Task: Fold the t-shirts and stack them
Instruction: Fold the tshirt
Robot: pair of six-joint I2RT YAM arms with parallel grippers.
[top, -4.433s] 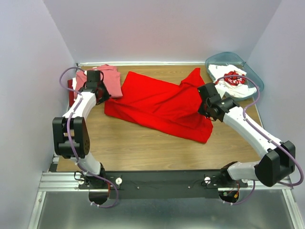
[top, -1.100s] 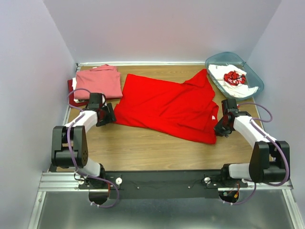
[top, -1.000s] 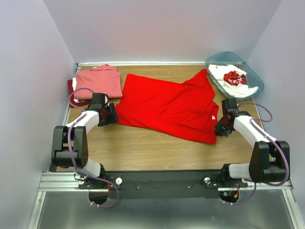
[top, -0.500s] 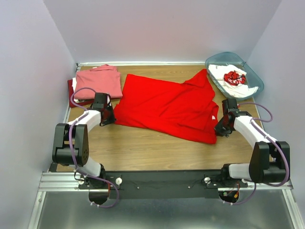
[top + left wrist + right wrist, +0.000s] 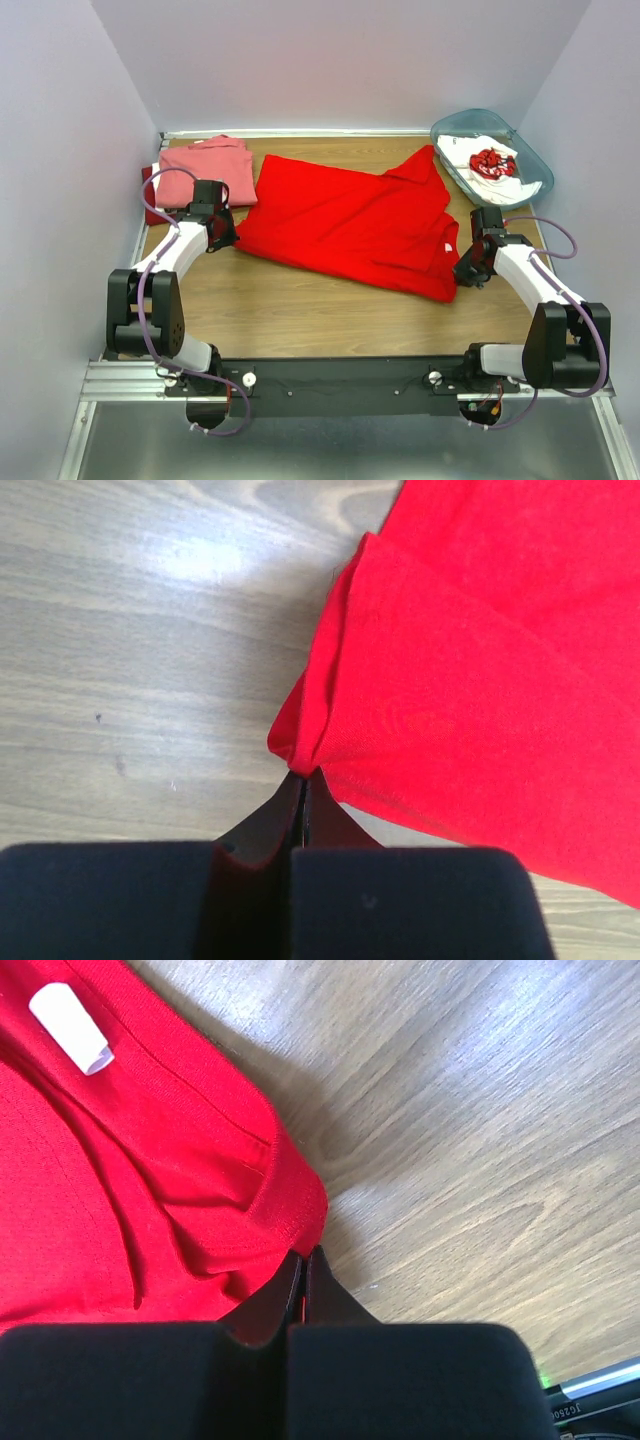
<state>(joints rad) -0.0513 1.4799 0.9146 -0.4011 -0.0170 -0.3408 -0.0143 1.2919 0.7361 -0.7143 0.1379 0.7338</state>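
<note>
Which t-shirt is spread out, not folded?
The bright red t-shirt mid-table, spread wide. The salmon-pink t-shirt lies folded far left; the white printed t-shirt sits bunched in the teal bin.

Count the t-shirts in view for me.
4: bright red one spread mid-table; salmon-pink one folded far left, atop a darker red one; white printed one in the teal bin. Others may be hidden.

Matt cloth red t-shirt (image 5: 350, 225) on smooth, perhaps laminated wood table (image 5: 300, 310).

Table (image 5: 320, 310) holds red t-shirt (image 5: 350, 220); folded shirts (image 5: 205, 168); teal bin (image 5: 456, 124).
</note>
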